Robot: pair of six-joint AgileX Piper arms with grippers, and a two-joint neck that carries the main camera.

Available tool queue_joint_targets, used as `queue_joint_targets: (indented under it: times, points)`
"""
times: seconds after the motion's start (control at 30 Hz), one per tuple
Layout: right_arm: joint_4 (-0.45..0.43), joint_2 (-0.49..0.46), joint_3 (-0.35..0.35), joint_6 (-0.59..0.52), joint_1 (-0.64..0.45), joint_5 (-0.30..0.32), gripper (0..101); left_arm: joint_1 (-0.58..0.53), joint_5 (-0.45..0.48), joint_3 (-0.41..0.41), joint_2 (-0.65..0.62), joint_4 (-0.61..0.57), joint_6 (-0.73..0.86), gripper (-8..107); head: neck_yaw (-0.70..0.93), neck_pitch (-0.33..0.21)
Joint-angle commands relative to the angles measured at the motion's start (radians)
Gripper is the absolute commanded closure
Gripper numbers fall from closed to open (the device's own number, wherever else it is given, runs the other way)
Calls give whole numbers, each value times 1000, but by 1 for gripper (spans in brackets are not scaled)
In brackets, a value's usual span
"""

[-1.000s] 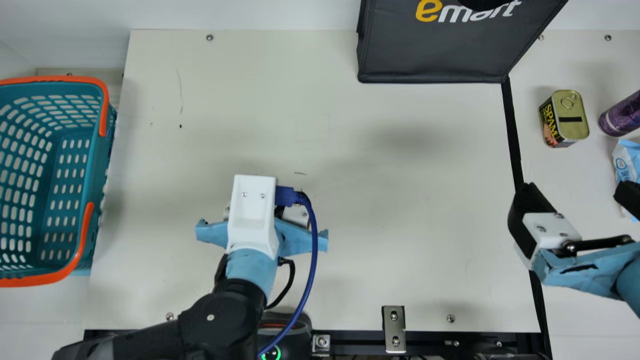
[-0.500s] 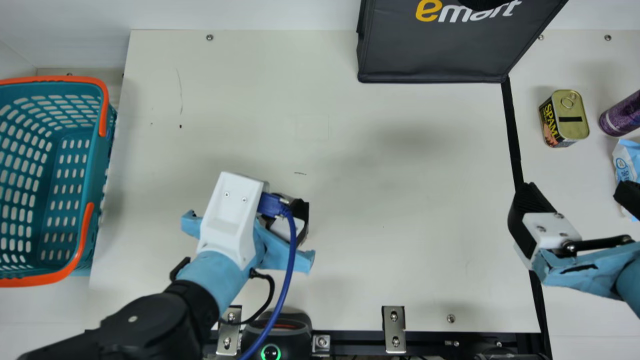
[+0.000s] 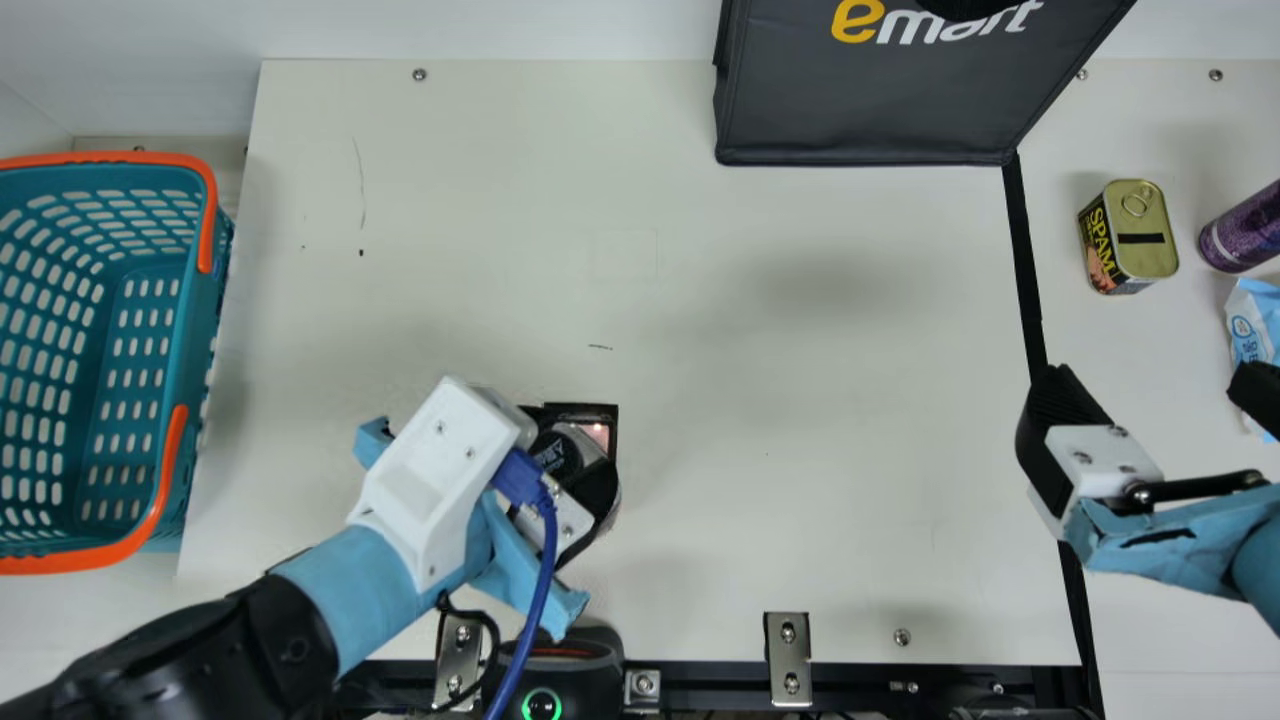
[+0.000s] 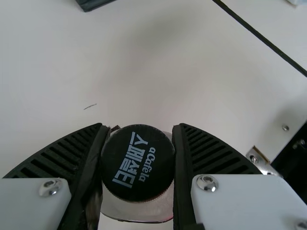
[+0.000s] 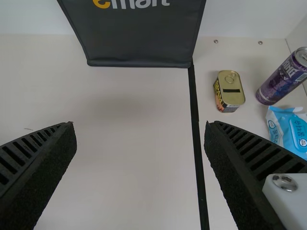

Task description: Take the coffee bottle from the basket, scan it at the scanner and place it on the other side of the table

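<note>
Coffee bottle (image 3: 557,456) with a round black cap, held over the left-centre of a cream worktop (image 3: 800,350). The robot's left hand (image 3: 566,452) is grasping it, one ribbed black finger on each side; in the left wrist view, the cap faces the camera between them. Just beside the bottle in the main view is a dark-edged panel (image 3: 596,434) with a pinkish glow. A blue cable (image 3: 545,575) loops from the left arm, near a black device (image 3: 560,680) with a green ring at the worktop's near edge. At the far left stands a teal basket (image 3: 192,340) with orange handles. At the far side is a dark grey bag (image 3: 860,110). The right hand (image 3: 1152,388) is released, fingers spread wide, by a black strip (image 3: 1027,270). Beyond the strip are a Spam tin (image 3: 1143,235), a purple can (image 3: 1245,230) and a blue-and-white packet (image 3: 1252,325)
</note>
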Motion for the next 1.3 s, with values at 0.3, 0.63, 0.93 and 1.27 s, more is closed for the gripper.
queue_joint_targets:
  times: [0.3, 0.63, 0.93, 1.27]
  points:
    - [0, 0, 0, 0, 0, 1, 6, 106, 35, -18, -54, -312, 566, 107, 2, -29]
    - [0, 0, 0, 0, 0, 1, 6, 240, 83, -32, -73, -594, 942, 107, 2, -29]
    - [0, 0, 0, 0, 0, 1, 6, 405, 163, -46, -70, -875, 1289, 107, 2, -29]
    - [0, 0, 0, 0, 0, 0, 6, 607, 279, -42, -42, -1122, 1677, 107, 2, -29]
